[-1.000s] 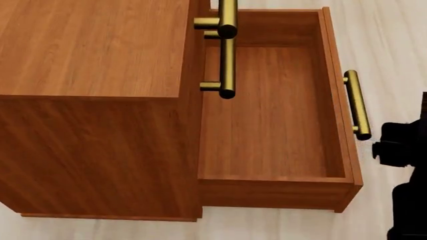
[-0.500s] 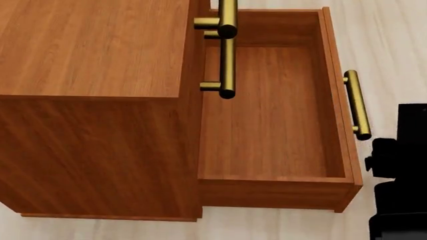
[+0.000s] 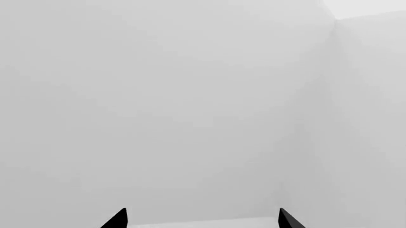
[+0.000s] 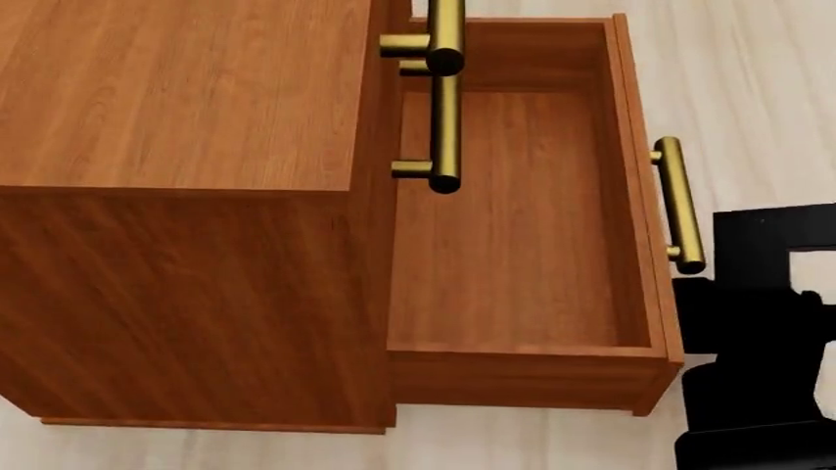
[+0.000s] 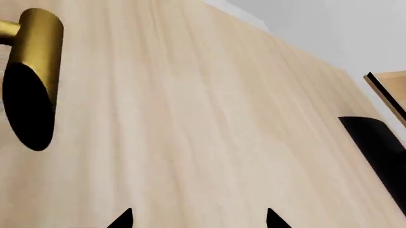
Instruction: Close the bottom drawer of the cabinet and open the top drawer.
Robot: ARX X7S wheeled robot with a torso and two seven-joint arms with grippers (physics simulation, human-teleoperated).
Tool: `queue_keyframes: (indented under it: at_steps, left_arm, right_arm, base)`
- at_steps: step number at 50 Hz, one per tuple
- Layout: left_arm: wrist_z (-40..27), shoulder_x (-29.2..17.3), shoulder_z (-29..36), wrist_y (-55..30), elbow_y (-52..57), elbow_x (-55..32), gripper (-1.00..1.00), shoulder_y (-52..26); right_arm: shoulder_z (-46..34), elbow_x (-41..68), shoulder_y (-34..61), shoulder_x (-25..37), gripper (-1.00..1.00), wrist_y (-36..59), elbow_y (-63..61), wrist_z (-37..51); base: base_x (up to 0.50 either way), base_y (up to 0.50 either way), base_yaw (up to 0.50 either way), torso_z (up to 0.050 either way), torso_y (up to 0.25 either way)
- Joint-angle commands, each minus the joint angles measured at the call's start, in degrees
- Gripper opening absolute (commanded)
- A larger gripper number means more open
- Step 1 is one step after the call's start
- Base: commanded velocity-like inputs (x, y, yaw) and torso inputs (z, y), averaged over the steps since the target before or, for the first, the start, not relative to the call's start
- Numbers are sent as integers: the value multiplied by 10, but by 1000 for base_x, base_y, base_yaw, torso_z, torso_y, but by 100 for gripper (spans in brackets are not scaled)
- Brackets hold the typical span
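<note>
In the head view the reddish-brown cabinet (image 4: 183, 88) is seen from above. Its bottom drawer (image 4: 523, 225) stands pulled out to the right, empty, with its brass handle (image 4: 678, 204) on the outer face. The top drawer is shut; only its brass handle (image 4: 445, 34) shows, above the middle drawer's handle (image 4: 445, 127). My right gripper (image 4: 751, 313) is a black mass right beside the near end of the bottom handle. In the right wrist view it (image 5: 197, 221) is open, with the handle's end (image 5: 32, 80) off to one side. My left gripper (image 3: 201, 219) is open and empty, facing a white wall.
Pale wood floor (image 4: 758, 78) lies round the cabinet. In the right wrist view a black shape (image 5: 374, 147) and a pale wooden edge (image 5: 388, 88) show at the far side.
My right gripper has moved left and up against the bottom drawer's front. The drawer has slid a little way left, into the cabinet.
</note>
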Motion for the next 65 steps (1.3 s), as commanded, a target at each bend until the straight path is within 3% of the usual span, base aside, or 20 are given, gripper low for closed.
queue_keyframes:
  at_steps: [1,20,30,39,40,52,65]
  left_arm:
    - [-1,-1,0,2,0,-2,100,1]
    - [-3,-3,3,6,-1,-2,100,3]
    - [-4,-4,3,8,0,-3,100,4]
    - [-5,-6,5,8,0,-3,100,5]
    - [5,5,6,41,-19,4,100,17]
    - [-7,-8,5,9,-1,-5,100,5]
    - [-8,-12,9,6,-4,-7,100,1]
  right_arm:
    - [-14,17,-13,-12,100,33,-76,-15]
    - [-62,32,-53,-15,100,103,-248,-40]
    - [-90,35,-77,-26,100,105,-277,-45]
    - [-115,37,-78,-41,100,91,-258,-57]
    - [-116,39,-77,-44,100,87,-251,-60]
    - [-133,51,-46,-72,100,46,-200,-88]
    - [-142,70,35,-116,100,-63,-11,-160]
  base:
    - [0,0,0,0,0]
    - [0,0,0,0,0]
    - [0,0,0,0,0]
    - [0,0,0,0,0]
    - [0,0,3,0,0]
    - [0,0,0,0,0]
    - [11,1,4,0,-1]
